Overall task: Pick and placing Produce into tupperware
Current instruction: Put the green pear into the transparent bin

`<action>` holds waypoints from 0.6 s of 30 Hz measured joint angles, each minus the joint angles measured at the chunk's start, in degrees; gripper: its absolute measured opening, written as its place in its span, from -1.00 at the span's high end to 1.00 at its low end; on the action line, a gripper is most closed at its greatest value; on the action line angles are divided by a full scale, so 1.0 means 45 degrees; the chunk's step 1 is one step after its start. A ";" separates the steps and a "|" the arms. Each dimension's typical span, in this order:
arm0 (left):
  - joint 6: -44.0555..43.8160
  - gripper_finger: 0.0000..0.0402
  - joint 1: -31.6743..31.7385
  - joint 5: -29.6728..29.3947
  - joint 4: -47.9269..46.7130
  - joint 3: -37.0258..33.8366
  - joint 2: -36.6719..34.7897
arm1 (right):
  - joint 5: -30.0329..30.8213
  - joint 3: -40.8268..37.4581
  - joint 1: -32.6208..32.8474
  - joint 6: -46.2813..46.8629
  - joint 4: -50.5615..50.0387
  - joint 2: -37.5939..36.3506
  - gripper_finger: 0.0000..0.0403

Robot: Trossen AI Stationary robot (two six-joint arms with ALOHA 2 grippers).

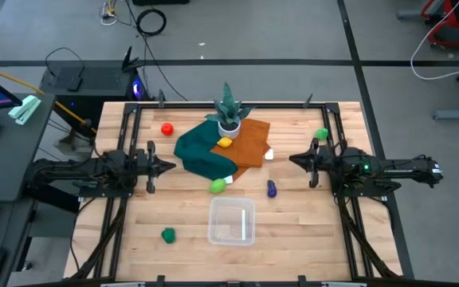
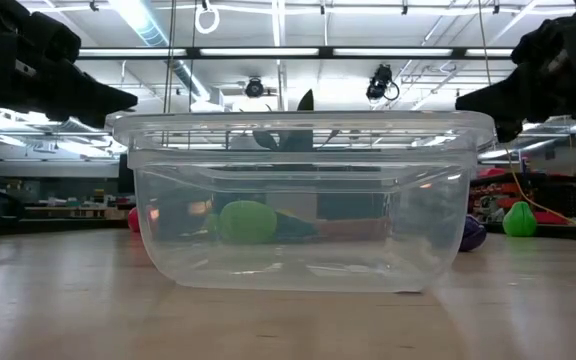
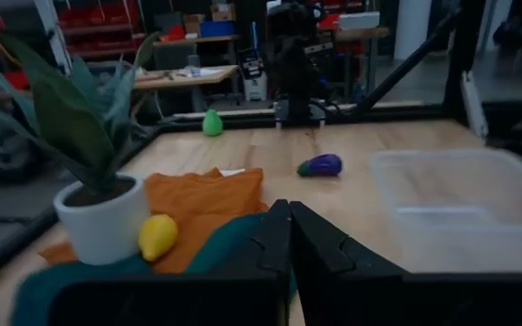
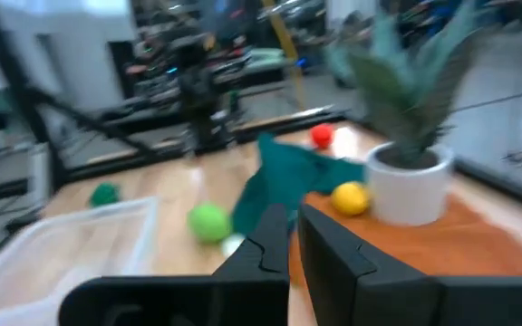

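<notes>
Nearest the front edge of the wooden table (image 1: pixel 293 239) sits the clear tupperware (image 1: pixel 231 221), nothing inside. Produce is scattered around: green piece (image 1: pixel 167 234), lime ball (image 1: pixel 217 186), purple one (image 1: pixel 272 189), yellow one (image 1: pixel 225 143) on the orange cloth (image 1: pixel 248 142). Left gripper (image 1: pixel 168 166) and right gripper (image 1: pixel 295 159) hover, fingers together. Behind: grey floor, cables.

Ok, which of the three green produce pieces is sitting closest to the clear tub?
The round light green piece, lying just off the teal cloth behind the tub. The dark green one and the one by the right arm lie farther away.
</notes>
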 joint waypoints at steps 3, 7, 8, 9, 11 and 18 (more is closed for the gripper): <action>0.0541 0.90 0.0000 -0.0242 0.0098 0.0000 0.0000 | 0.1011 0.0000 -0.0002 -0.0287 0.0565 0.0000 1.00; 0.0596 0.89 0.0000 -0.0585 0.1208 0.0000 0.0000 | 0.1699 0.0000 -0.0002 -0.0448 0.1644 0.0000 1.00; 0.0591 0.89 0.0000 -0.0706 0.1706 0.0000 0.0000 | 0.1758 0.0000 -0.0002 -0.0448 0.1909 0.0000 1.00; 0.0560 0.91 0.0000 -0.0884 0.2228 0.0000 0.0000 | 0.1809 0.0000 -0.0002 -0.0437 0.2176 0.0000 1.00; 0.0413 0.93 0.0000 -0.1370 0.3318 0.0000 0.0000 | 0.1964 0.0000 -0.0002 -0.0353 0.2693 0.0000 1.00; -0.0534 0.94 0.0005 -0.3411 0.5694 0.0000 0.0000 | 0.2293 0.0000 -0.0002 -0.0348 0.4897 0.0000 1.00</action>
